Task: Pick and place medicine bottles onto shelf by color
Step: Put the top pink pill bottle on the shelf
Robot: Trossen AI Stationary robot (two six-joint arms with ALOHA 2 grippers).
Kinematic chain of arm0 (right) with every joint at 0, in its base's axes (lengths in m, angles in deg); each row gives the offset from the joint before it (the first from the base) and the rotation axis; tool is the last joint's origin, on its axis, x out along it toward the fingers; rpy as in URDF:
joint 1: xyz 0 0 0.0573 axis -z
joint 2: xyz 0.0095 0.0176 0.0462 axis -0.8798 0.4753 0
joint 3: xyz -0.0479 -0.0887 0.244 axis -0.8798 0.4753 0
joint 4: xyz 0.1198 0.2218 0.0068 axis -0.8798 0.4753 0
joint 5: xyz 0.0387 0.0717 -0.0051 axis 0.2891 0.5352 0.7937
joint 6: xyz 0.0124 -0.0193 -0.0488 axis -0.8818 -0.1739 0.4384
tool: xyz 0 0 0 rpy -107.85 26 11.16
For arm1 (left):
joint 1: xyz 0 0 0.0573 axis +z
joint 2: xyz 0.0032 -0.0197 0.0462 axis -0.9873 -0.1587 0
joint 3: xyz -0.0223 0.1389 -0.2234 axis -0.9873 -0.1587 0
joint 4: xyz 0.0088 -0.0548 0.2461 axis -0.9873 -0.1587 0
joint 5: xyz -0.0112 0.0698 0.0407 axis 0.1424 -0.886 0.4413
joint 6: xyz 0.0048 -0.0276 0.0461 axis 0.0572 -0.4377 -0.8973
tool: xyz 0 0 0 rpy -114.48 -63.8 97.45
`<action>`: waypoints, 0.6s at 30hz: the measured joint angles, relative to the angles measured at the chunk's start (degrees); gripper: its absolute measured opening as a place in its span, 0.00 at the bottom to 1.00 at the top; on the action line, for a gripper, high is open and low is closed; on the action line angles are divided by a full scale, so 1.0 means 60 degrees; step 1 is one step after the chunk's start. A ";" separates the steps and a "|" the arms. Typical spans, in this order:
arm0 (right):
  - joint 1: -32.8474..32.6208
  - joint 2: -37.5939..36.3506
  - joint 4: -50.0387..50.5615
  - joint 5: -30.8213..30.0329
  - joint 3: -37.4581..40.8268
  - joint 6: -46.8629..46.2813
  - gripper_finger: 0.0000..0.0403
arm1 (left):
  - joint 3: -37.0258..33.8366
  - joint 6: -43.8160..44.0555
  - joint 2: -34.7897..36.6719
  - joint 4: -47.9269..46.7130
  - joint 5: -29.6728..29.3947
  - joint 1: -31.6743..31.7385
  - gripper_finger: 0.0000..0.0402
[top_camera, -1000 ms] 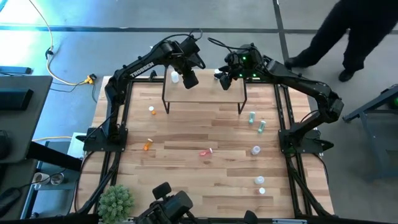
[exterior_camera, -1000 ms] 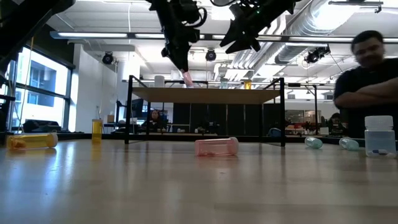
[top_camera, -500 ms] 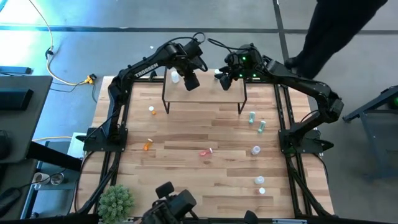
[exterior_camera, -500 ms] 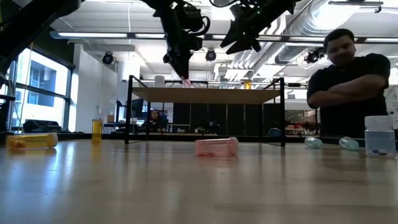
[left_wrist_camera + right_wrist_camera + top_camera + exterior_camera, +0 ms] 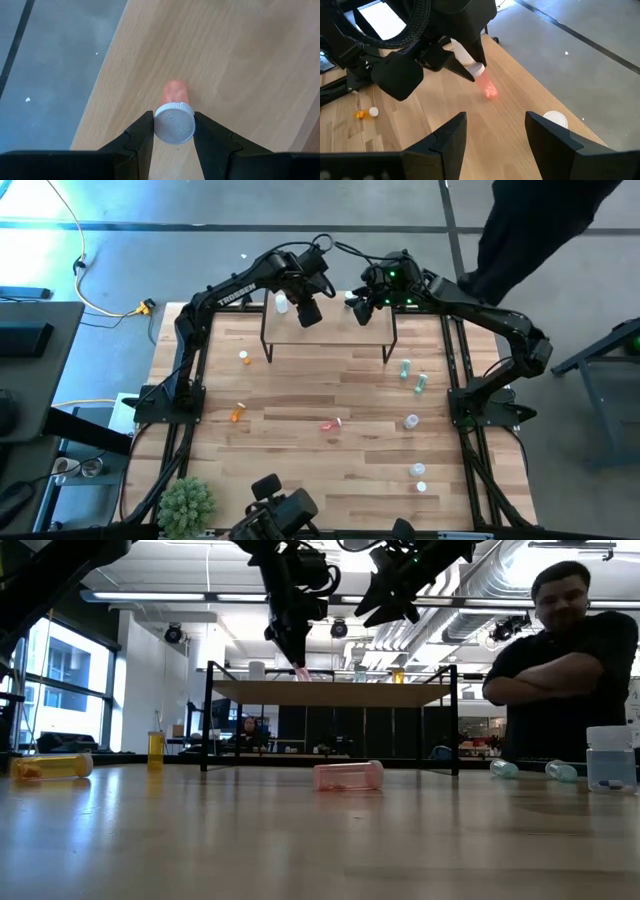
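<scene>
My left claw (image 5: pixel 173 131) clamped on pink bottle (image 5: pixel 175 97) by its white cap, bottle tilted, base over the shelf (image 5: pixel 330 338) board. Right claw (image 5: pixel 495 131) hovers near, fingers apart, nothing held. White bottle (image 5: pixel 281 304) stands just beside.

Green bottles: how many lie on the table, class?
2. One green bottle lies by the shelf's right legs, the other just beside it. Others may be hidden.

Pink bottle (image 5: pixel 300 670) gripped in left pincer (image 5: pixel 297 660) just above shelf (image 5: pixel 330 693). Right pincer (image 5: pixel 372 610) held higher, beside it. Pink vial (image 5: pixel 348 775) laid on worktop (image 5: pixel 320 840). Person (image 5: pixel 565 670) seen at right, arms folded.
</scene>
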 joint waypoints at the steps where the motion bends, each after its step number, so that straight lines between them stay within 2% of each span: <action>1: 0.0003 0.0000 0.0002 0.0000 0.0000 0.0000 0.48 | 0.0000 0.0004 -0.0004 -0.0003 0.0000 -0.0001 0.30; 18: 0.0002 0.0000 0.0046 0.0000 0.0000 0.0000 0.48 | 0.0003 -0.0079 -0.0011 0.0004 0.0018 -0.0048 0.36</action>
